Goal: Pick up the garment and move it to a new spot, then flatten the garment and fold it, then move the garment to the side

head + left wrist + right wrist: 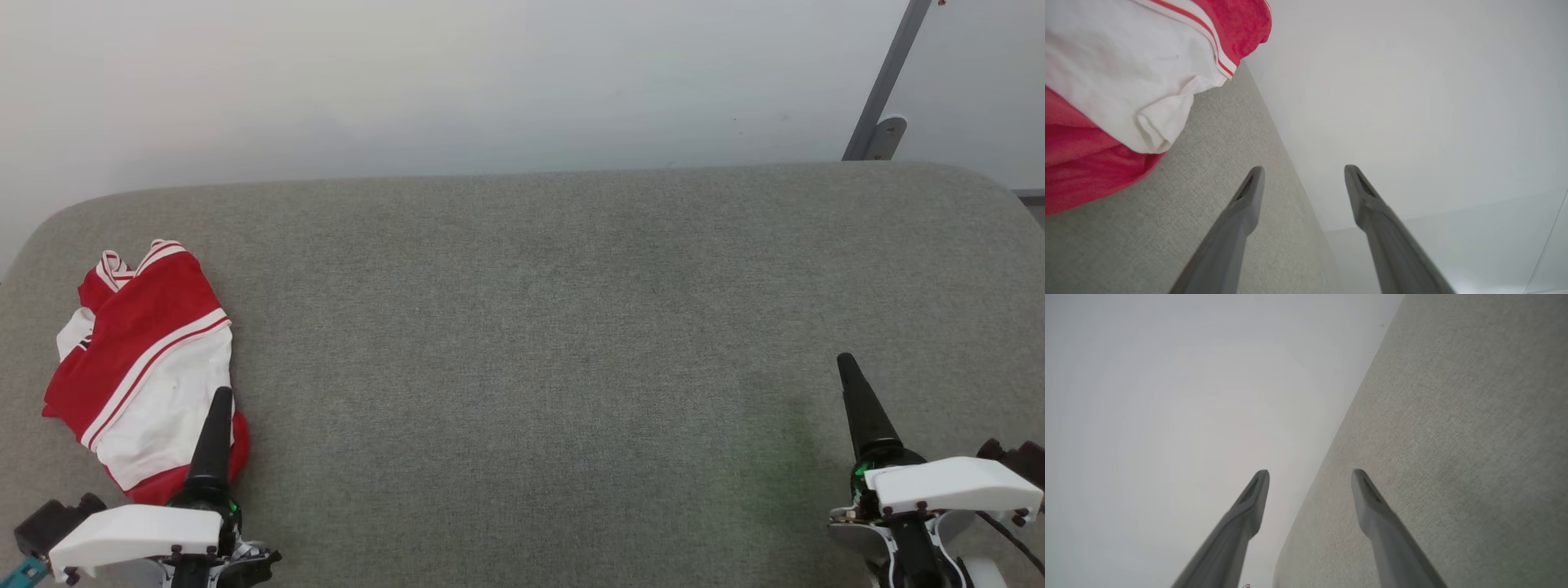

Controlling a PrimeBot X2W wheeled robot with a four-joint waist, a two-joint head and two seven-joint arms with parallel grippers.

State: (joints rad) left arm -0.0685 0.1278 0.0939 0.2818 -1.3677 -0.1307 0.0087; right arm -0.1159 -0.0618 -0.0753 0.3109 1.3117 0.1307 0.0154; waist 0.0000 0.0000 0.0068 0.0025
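Note:
The garment (143,367), a red shirt with white panels and red-and-white striped trim, lies bunched and folded over at the far left of the grey fabric surface (531,327). My left gripper (219,400) hovers at the lower left beside the garment's near right edge, open, with nothing between its fingers. In the left wrist view the garment (1122,77) lies up and to the left of the open left gripper (1302,173), apart from it. My right gripper (845,363) stands at the lower right, far from the garment; it is open and empty in the right wrist view (1310,475).
The grey surface has rounded far corners and ends at a pale wall (490,82). A grey metal bracket (886,90) leans at the back right. A wide stretch of bare fabric lies between the two grippers.

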